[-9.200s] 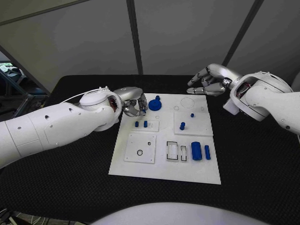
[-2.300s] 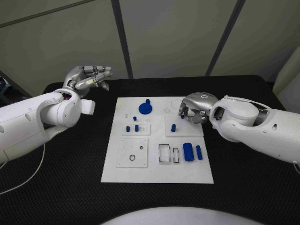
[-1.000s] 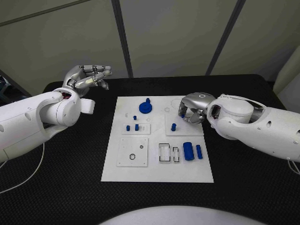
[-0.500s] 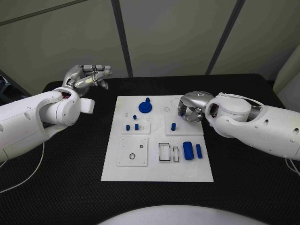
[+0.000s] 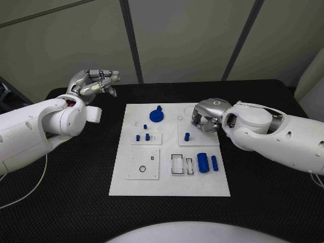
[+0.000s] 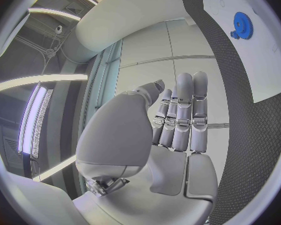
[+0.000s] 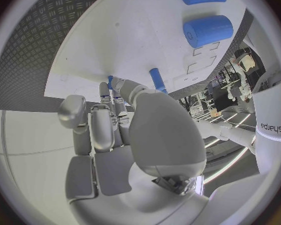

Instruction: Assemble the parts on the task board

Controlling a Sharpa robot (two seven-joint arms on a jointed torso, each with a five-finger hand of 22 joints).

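Head view showed the right hand (image 5: 208,117) had edged slightly closer over the task board (image 5: 169,187), fingers curled by a small blue peg (image 5: 187,136), grip unclear, so insertion seemed pending; the left hand (image 5: 95,83) stayed raised, holding nothing; "sharpa" was legible on the right arm.

The white task board (image 5: 169,177) lies flat in the middle of the black table. Near its far edge lies a round blue gear (image 5: 156,116) with a small knob. Below that, toward the left side, two small blue pegs (image 5: 143,136) stand in a raised white block. A short blue peg (image 5: 187,136) stands upright on the right-hand block. Toward the right edge a thick blue cylinder (image 5: 203,162) lies beside a thinner blue rod (image 5: 214,162), both lengthwise, close but apart
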